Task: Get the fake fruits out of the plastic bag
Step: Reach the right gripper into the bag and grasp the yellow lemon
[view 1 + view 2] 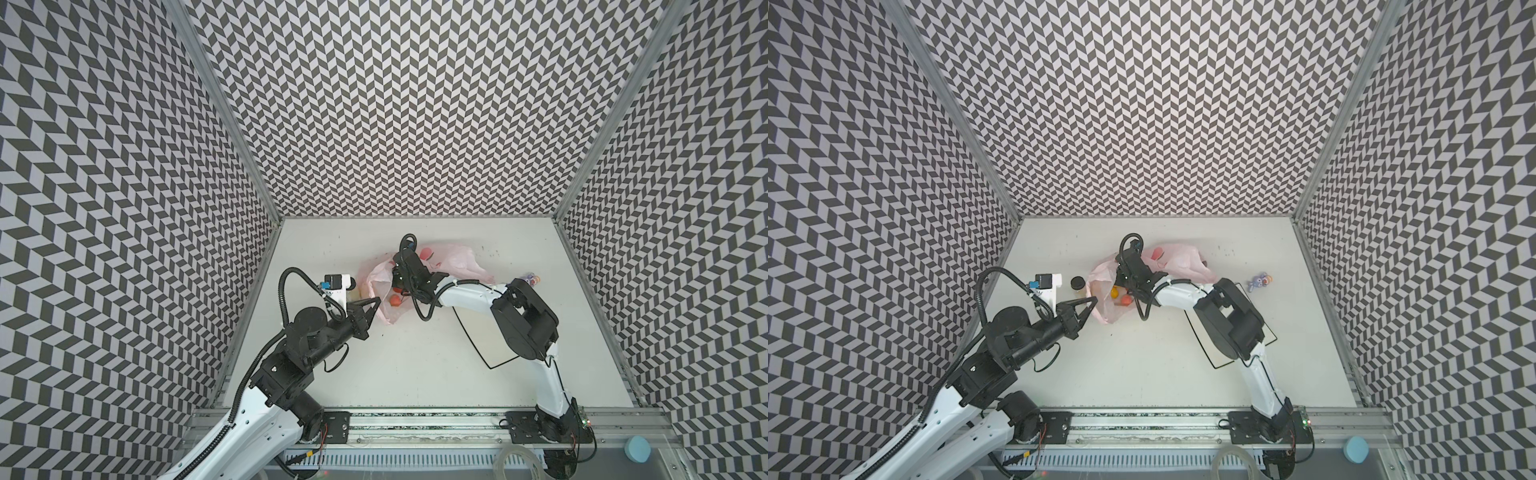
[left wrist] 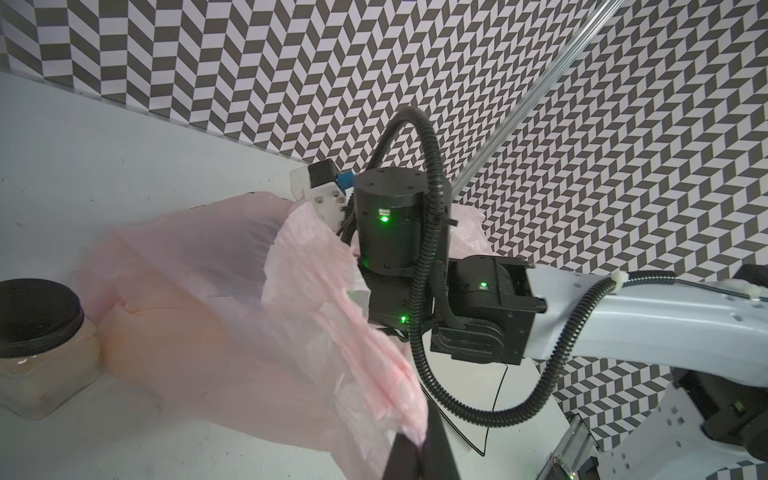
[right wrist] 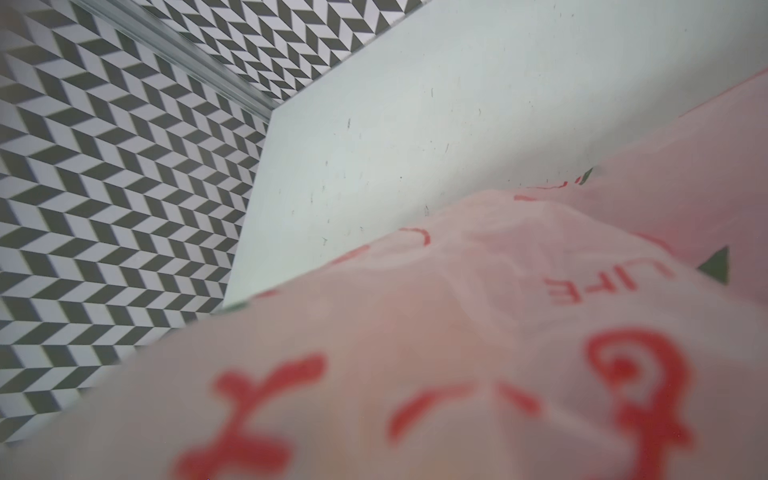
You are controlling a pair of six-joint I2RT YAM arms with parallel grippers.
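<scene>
Tension on the rim matters: left gripper (image 1: pixel 375 301), clenched on the edge of the plastic bag (image 1: pixel 457 262), should hold the mouth lifted. Just inside lie fake fruits (image 1: pixel 1117 296). Right gripper (image 1: pixel 398 282) reaches in, jaws hidden, so I cannot tell their state; it should probably straddle one fruit, clear of film.

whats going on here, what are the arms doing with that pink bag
The left gripper is pinched shut on the rim of the plastic bag, holding its mouth open. The right gripper reaches down into that mouth, its jaws hidden. Several fake fruits show inside the bag; none shows on the white plate, which the right arm partly covers.
</scene>
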